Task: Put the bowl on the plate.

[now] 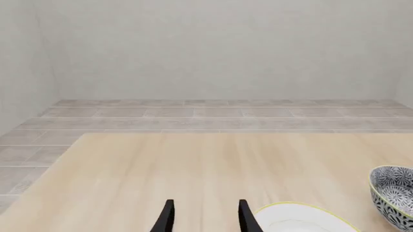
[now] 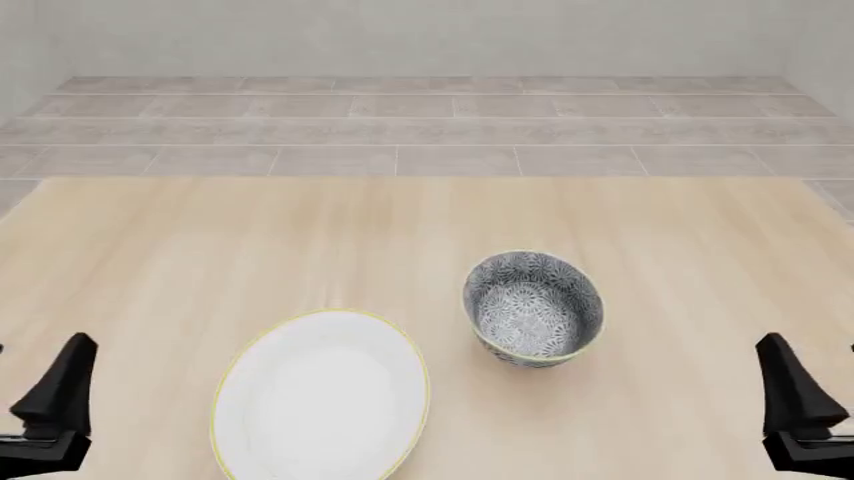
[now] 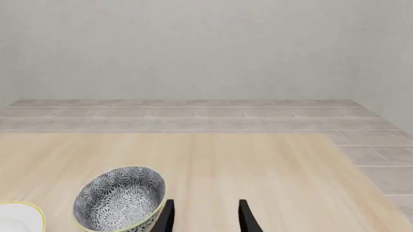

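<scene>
Here, in the left wrist view, the left gripper (image 1: pixel 203 217) shows two dark fingers (image 1: pixel 167 218) set apart with nothing between them, above the pale wooden table (image 1: pixel 193 164). The plate (image 1: pixel 300 220) lies just beside those fingers, and the bowl (image 1: pixel 393 195) sits past the plate, a strip of bare wood between them.

In the front view, the bowl (image 2: pixel 534 306) stands upright on the table (image 2: pixel 267 240), just beside the plate (image 2: pixel 322 396) and not on it. The plate is on the bowl's left and nearer the camera. The left gripper (image 2: pixel 54 400) is well apart from the plate, the right gripper (image 2: pixel 798 400) well apart from the bowl; both touch nothing.

In the right wrist view, the right gripper (image 3: pixel 203 217) has its fingers (image 3: pixel 244 218) spread and empty. The bowl (image 3: pixel 119 197) rests just beside them, with the plate's (image 3: pixel 19 215) rim to the left of the bowl.
</scene>
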Action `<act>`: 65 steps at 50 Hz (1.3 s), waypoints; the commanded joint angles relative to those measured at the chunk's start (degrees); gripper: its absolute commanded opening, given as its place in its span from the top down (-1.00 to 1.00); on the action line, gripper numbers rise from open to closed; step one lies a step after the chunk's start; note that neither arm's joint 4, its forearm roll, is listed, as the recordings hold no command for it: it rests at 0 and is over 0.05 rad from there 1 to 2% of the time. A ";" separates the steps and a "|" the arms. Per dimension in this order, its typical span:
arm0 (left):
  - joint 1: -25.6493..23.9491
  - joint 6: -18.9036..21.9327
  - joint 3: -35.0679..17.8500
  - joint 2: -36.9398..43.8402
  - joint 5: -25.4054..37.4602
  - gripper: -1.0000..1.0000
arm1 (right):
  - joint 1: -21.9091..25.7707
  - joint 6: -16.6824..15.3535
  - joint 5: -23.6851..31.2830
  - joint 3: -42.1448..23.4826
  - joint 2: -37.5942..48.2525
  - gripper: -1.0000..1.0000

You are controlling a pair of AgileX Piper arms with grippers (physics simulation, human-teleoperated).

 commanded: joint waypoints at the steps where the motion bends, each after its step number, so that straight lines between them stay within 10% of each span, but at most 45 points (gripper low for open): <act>1: 0.00 0.00 -0.16 0.28 -0.07 -1.00 | -0.01 0.01 -0.14 -0.19 0.31 -1.00; 20: 0.00 0.00 -0.16 0.28 -0.07 -1.00 | -0.39 0.42 0.69 -1.20 0.34 -1.00; 42: 0.00 0.00 -0.16 0.28 -0.07 -1.00 | -1.82 4.21 7.70 -24.69 24.30 -1.00; 46: 0.00 0.00 -0.16 0.28 -0.07 -1.00 | -2.49 -1.12 8.98 -28.76 30.69 -1.00; 65: 0.00 0.00 -0.16 0.28 -0.07 -1.00 | 6.47 9.99 12.36 -41.07 47.48 -1.00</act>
